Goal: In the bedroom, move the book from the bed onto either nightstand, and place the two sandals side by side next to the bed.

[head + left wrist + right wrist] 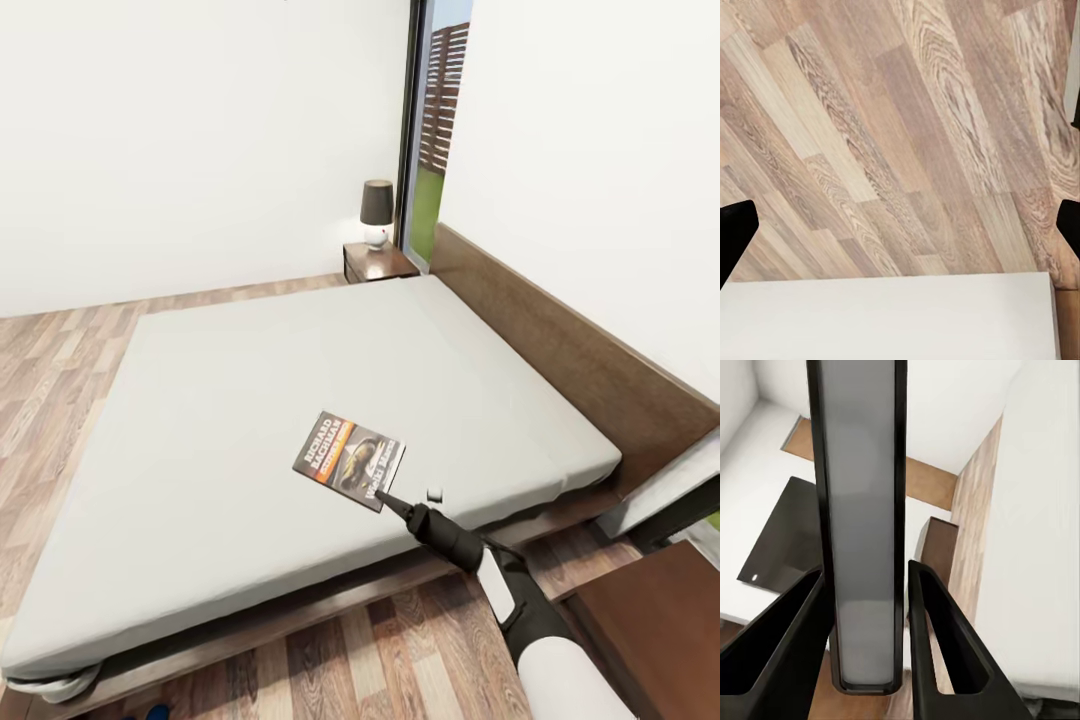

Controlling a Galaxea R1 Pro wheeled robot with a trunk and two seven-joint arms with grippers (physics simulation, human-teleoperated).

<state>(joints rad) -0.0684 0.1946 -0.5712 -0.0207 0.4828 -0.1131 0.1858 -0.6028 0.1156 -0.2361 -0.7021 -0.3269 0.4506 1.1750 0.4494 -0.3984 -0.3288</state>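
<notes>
In the air, the right end effector (385, 497) pinches the book (350, 461) by its edge; the left end effector (900, 225) is spread over the floor (892, 135).

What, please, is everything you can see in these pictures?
Bed: one, dark-brown frame, pale-grey mattress, centre.
Book: one, dark with an orange band, held in the air.
Nightstands: two, reddish-brown, far one by the window, near one at lower right.
Lamp: one, dark shade, on the far nightstand.
Floor: brown wood planks.
Right gripper: black, closed on the book's corner.
Left gripper: black, open, over the floor.
</notes>
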